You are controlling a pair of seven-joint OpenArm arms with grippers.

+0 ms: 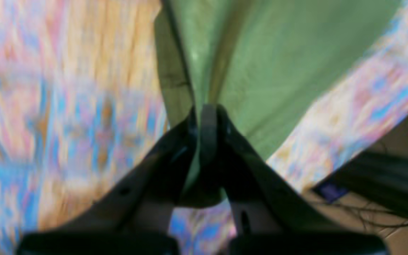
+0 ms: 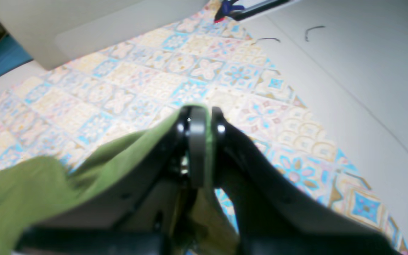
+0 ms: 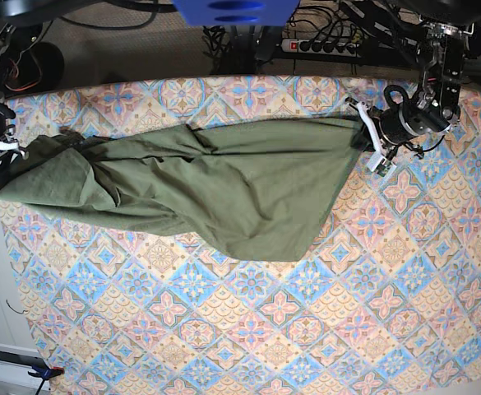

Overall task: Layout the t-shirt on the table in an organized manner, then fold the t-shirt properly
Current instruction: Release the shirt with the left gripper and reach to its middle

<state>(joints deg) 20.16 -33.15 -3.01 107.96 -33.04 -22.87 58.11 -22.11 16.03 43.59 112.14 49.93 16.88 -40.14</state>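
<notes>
The olive-green t-shirt [image 3: 224,185] is stretched sideways over the far half of the patterned table [image 3: 306,329], sagging to a loose point at the front. On the right of the base view my left gripper [image 3: 362,136] is shut on the shirt's right end; in its wrist view the cloth [image 1: 260,63] fans away from the closed gripper [image 1: 207,113]. At the table's left edge my right gripper [image 3: 6,152] is shut on the bunched left end. Its wrist view shows the gripper [image 2: 200,117] closed on green cloth [image 2: 30,191].
A power strip [image 3: 322,45] and cables lie behind the table's far edge. A black-and-white device [image 3: 14,362] sits on the white surface at the lower left. Bare patterned cloth spreads over the near half of the table.
</notes>
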